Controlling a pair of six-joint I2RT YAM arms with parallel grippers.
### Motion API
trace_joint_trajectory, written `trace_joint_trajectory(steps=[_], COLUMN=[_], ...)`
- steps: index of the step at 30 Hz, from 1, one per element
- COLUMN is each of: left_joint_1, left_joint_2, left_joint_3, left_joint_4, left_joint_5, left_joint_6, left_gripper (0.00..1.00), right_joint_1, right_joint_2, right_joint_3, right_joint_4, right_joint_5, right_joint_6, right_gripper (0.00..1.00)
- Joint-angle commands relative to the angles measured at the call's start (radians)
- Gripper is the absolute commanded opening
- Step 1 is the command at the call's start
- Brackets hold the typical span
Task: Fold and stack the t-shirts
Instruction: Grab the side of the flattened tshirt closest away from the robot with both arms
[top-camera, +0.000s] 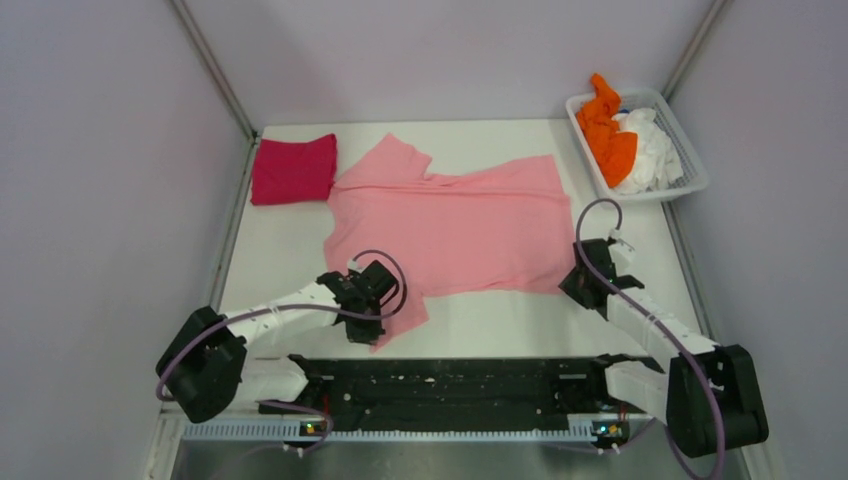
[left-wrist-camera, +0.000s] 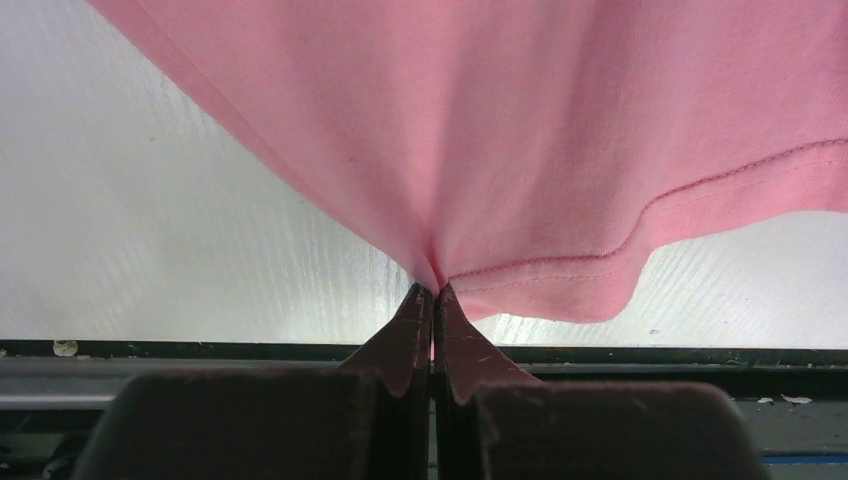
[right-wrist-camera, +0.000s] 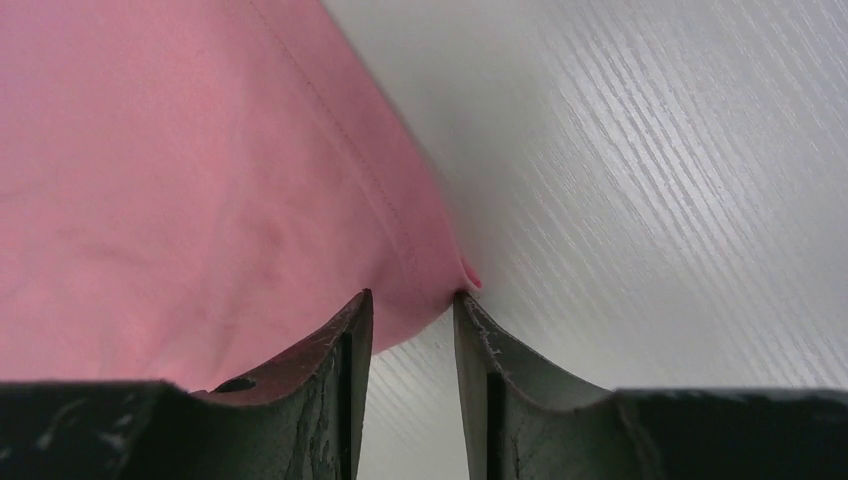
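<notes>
The large light pink t-shirt (top-camera: 455, 220) lies spread across the middle of the table. My left gripper (top-camera: 375, 300) is shut on its near-left sleeve; the wrist view shows the pink cloth (left-wrist-camera: 560, 150) pinched between the closed fingertips (left-wrist-camera: 432, 290) and lifted a little. My right gripper (top-camera: 583, 280) is at the shirt's near-right hem corner. Its fingers (right-wrist-camera: 350, 330) stand apart with the pink corner (right-wrist-camera: 420, 300) between them, low on the table. A folded magenta-red t-shirt (top-camera: 292, 168) lies at the far left. Orange (top-camera: 607, 130) and white (top-camera: 650, 150) shirts sit in the basket.
The white slatted basket (top-camera: 690, 185) stands at the far right corner. Grey walls close in the table on the left, back and right. A black rail (top-camera: 450, 385) with the arm bases runs along the near edge.
</notes>
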Motion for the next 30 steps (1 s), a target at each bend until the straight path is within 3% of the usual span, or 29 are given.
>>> trace_joint_trajectory(steps=[1,7,8,11,14,21,23,30], left_joint_1=[-0.005,-0.005,-0.006,-0.005,-0.006,-0.026,-0.033,-0.066], left_joint_2=[-0.013,-0.037,-0.038,-0.05,-0.081,-0.24,-0.284,-0.457], left_joint_3=[-0.023,-0.015,-0.012,-0.003,0.016,0.018,0.001,-0.013], left_joint_4=[0.079,0.069,0.063,0.047,0.006,-0.149,-0.168,-0.261], left_joint_5=[-0.026,-0.02,-0.023,-0.031,-0.029,0.027,0.057,0.086], left_joint_6=[-0.021,-0.011,-0.011,-0.013,-0.017,-0.064,-0.09,-0.183], left_gripper=[0.0,0.0,0.0,0.0,0.0,0.0,0.0,0.0], right_joint_1=[-0.01,-0.011,-0.011,-0.011,-0.011,-0.01,0.011,0.056], right_joint_2=[0.035,0.085,0.094,0.095,0.049,-0.252,-0.322,-0.38], right_joint_3=[0.016,0.026,0.03,0.03,0.035,0.081,0.084,0.093], right_joint_4=[0.065,0.1,0.101,0.101,0.053,-0.361,-0.408,-0.587], right_joint_5=[0.018,0.027,0.026,0.025,0.006,-0.037,-0.069,-0.084], right_joint_6=[0.005,0.008,0.009,0.01,-0.006,0.026,0.058,0.145], right_gripper=[0.35,0.34,0.3,0.0,0.0,0.0,0.0,0.0])
